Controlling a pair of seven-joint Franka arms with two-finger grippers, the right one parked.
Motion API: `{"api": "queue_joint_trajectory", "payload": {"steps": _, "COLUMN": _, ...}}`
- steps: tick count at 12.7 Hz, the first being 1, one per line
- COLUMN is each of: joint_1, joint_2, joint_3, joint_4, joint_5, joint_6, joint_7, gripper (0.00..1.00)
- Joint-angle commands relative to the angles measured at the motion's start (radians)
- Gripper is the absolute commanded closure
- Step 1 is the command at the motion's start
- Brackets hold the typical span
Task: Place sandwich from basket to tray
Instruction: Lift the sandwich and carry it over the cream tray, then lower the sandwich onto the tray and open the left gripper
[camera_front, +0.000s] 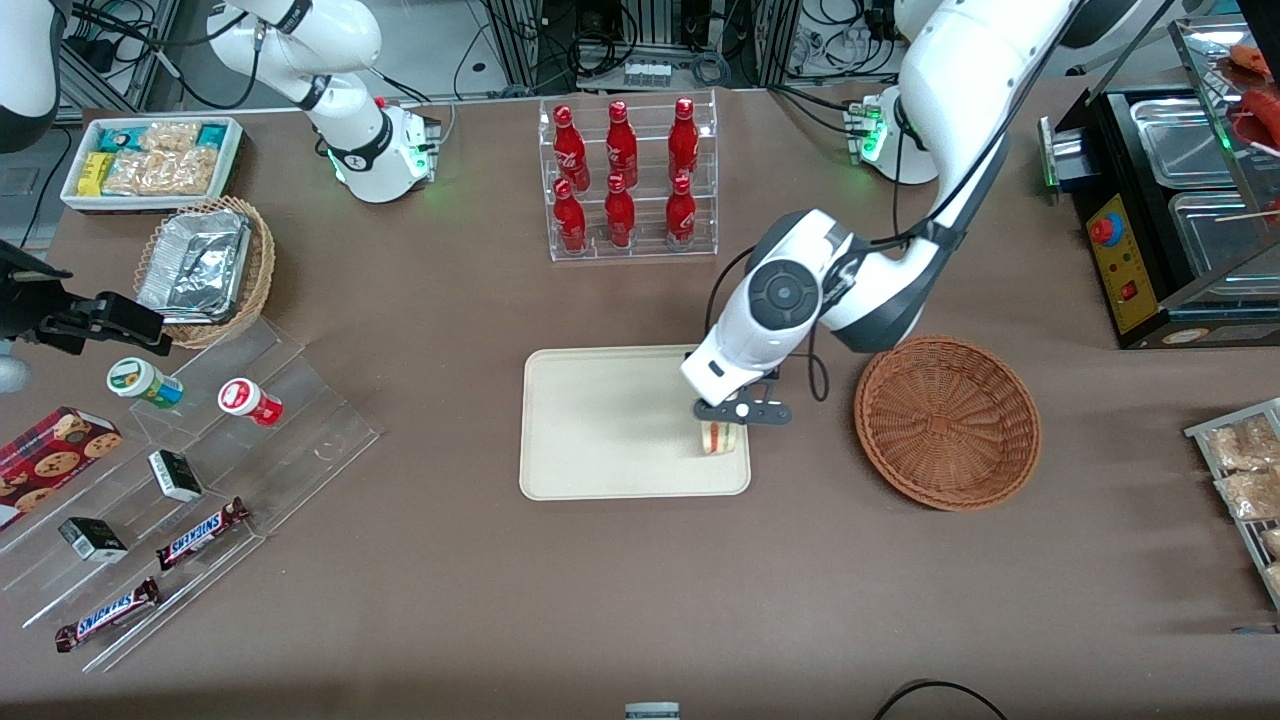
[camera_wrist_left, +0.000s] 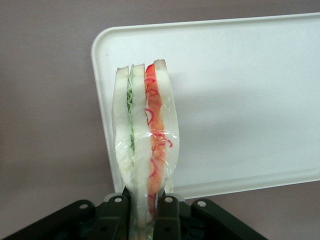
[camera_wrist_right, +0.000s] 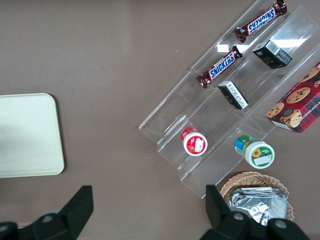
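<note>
While clamped in the claw (camera_front: 722, 428), the sandwich (camera_front: 719, 437) stands upright — over the tray (camera_front: 600, 420).

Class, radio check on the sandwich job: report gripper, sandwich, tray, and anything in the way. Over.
Gripper shut on sandwich, over tray at its edge nearest basket. Basket empty. Nothing else on the tray. Over.

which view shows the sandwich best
The left wrist view: the sandwich is large in it, layers clear, clamped in the gripper over the tray. In the front view it is small, partly under the gripper. The right wrist view misses it.
</note>
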Motion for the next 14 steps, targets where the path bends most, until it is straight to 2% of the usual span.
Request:
{"api": "queue_joint_trajectory", "payload": {"steps": 1, "joint_1": -0.039, "joint_2": 0.094, "joint_3": 0.005, "joint_4": 0.107, "joint_5": 0.023, "joint_6": -0.019, "joint_7": -0.028, "gripper": 1.0}}
{"api": "queue_joint_trajectory", "payload": {"steps": 4, "joint_1": -0.06, "joint_2": 0.146, "joint_3": 0.008, "joint_4": 0.155, "joint_5": 0.027, "joint_6": 0.001, "joint_7": -0.028, "gripper": 1.0}}
{"api": "queue_joint_trajectory", "payload": {"steps": 10, "joint_1": -0.07, "joint_2": 0.212, "joint_3": 0.008, "joint_4": 0.157, "joint_5": 0.119, "joint_6": 0.071, "joint_7": -0.081, "gripper": 1.0}}
{"api": "queue_joint_trajectory", "payload": {"steps": 12, "joint_1": -0.077, "joint_2": 0.221, "joint_3": 0.008, "joint_4": 0.158, "joint_5": 0.122, "joint_6": 0.075, "joint_7": -0.086, "gripper": 1.0}}
{"api": "queue_joint_trajectory", "payload": {"steps": 13, "joint_1": -0.077, "joint_2": 0.225, "joint_3": 0.008, "joint_4": 0.157, "joint_5": 0.121, "joint_6": 0.081, "joint_7": -0.086, "gripper": 0.89}}
{"api": "queue_joint_trajectory", "payload": {"steps": 14, "joint_1": -0.076, "joint_2": 0.225, "joint_3": 0.008, "joint_4": 0.157, "joint_5": 0.119, "joint_6": 0.082, "joint_7": -0.082, "gripper": 0.27}}
